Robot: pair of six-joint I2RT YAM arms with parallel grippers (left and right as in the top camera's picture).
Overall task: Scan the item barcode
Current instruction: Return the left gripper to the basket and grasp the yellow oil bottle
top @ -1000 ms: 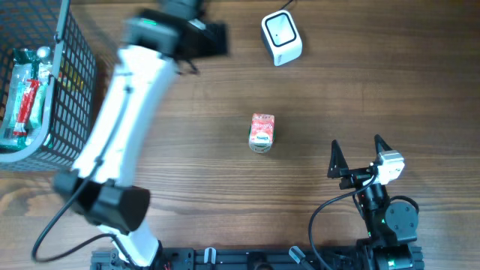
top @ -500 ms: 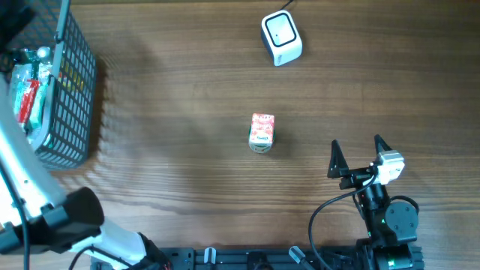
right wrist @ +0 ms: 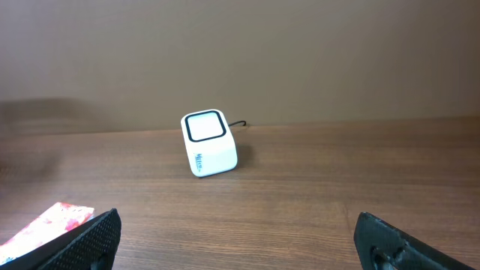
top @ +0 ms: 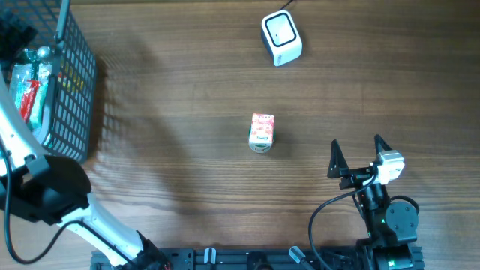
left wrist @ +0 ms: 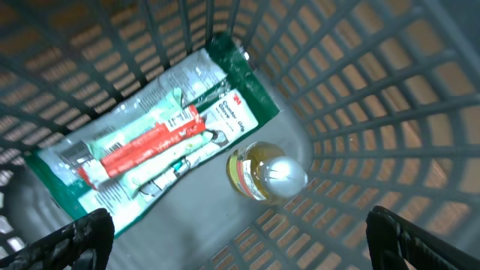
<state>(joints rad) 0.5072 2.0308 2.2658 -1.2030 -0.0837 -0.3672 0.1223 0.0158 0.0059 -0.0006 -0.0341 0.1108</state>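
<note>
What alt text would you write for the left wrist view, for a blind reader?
A view down into a dark mesh basket, where a green-edged clear packet with red and white contents lies beside a small yellowish bottle with a shiny cap. The left gripper is open, its dark fingertips at the bottom corners.

Basket (top: 75, 82): the overhead edge is cropping its 9 o'clock side.
Left arm (top: 45, 187): I am losing part of it past that edge.
Carton (right wrist: 45, 225): the right wrist view is cutting it at 7 o'clock; I am finding its print unreadable.
</note>
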